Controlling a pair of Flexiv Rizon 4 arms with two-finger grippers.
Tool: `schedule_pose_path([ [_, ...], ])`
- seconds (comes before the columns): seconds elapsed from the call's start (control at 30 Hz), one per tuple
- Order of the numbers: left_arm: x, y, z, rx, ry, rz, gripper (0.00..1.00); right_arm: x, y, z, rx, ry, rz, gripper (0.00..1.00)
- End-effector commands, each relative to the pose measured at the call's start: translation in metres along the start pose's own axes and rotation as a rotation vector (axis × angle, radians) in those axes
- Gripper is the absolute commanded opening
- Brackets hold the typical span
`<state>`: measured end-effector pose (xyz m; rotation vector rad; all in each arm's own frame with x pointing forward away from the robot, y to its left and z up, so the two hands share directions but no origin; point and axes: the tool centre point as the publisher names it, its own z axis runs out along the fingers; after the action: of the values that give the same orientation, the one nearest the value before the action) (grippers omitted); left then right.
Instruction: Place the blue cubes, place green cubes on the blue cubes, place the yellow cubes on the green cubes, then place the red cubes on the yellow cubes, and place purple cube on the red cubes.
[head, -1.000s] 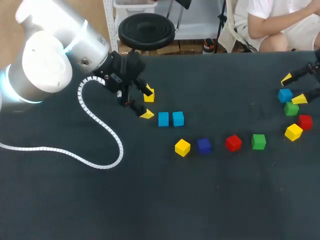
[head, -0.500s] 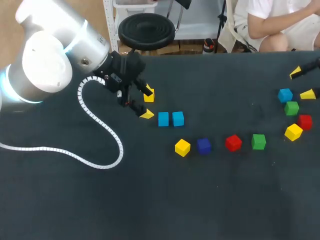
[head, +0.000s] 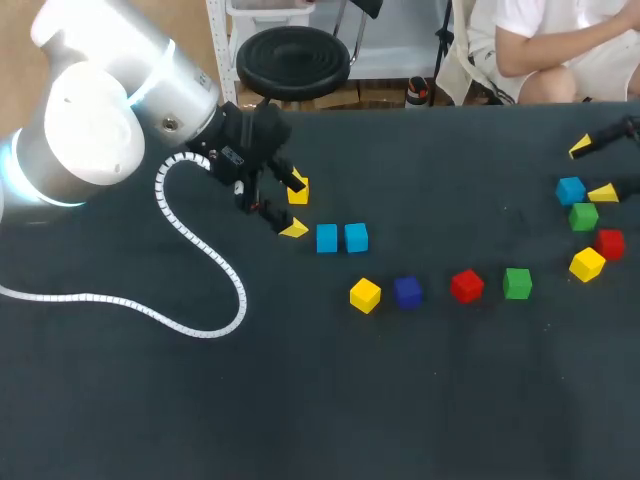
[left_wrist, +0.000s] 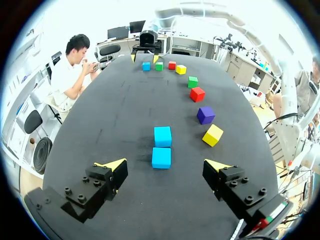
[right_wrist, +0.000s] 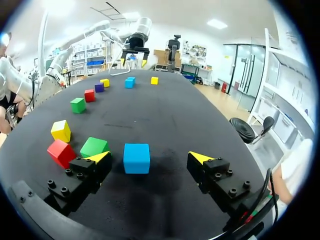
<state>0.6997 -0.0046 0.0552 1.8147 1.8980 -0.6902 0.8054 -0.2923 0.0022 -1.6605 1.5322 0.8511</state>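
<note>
Spread wide and holding nothing, the left gripper (head: 296, 208) has the pair of blue cubes (left_wrist: 161, 158) just ahead of its fingers, one behind the other. Further ahead, off to one side, run a yellow cube (left_wrist: 213, 135), the purple cube (left_wrist: 205, 115), a red cube (left_wrist: 197, 94) and a green cube (left_wrist: 192, 81). The right gripper (head: 590, 172) is equally open. A third blue cube (right_wrist: 136, 158) lies between its fingers, touched by neither as far as I can see. A second green cube (right_wrist: 94, 147) and a second red cube (right_wrist: 61, 152) sit close by one finger, with another yellow cube (right_wrist: 61, 130) a little beyond.

The blue base layer looks like the step in hand, and the third blue cube is the likely next pick. That calls for lowering squarely over it and closing without nudging its green neighbour.

The right arm is cut off at the head view's edge, so only its fingers show. How high they hang over the cube is hard to tell, as is whether the blue pair touch. A small yellow cube (right_wrist: 154, 80) seems to lie near the pair, but from above it merges with the left finger's yellow tip
</note>
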Motion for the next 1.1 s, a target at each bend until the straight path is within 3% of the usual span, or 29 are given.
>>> schedule_pose_path([
  [0.03,0.001,0.000,0.000,-0.001,-0.003,0.003,1.00,0.004,-0.011,0.001,-0.026,-0.005,-0.003,1.00],
  [0.67,0.001,0.000,0.000,-0.001,-0.003,0.003,1.00,0.008,-0.010,0.018,-0.092,-0.012,0.039,1.00],
  [0.73,0.001,0.000,0.000,-0.001,-0.003,0.003,1.00,0.008,-0.011,0.019,-0.094,-0.011,0.041,0.83],
  [0.8,0.001,0.000,0.000,-0.001,-0.003,0.003,1.00,0.008,-0.011,0.019,-0.094,-0.011,0.042,0.49],
  [0.97,0.001,0.000,0.000,-0.001,-0.003,0.003,1.00,0.009,-0.011,0.018,-0.092,-0.011,0.048,0.47],
  [1.1,0.001,0.000,0.000,-0.001,-0.003,0.003,1.00,0.009,-0.010,0.019,-0.096,-0.011,0.050,0.36],
])
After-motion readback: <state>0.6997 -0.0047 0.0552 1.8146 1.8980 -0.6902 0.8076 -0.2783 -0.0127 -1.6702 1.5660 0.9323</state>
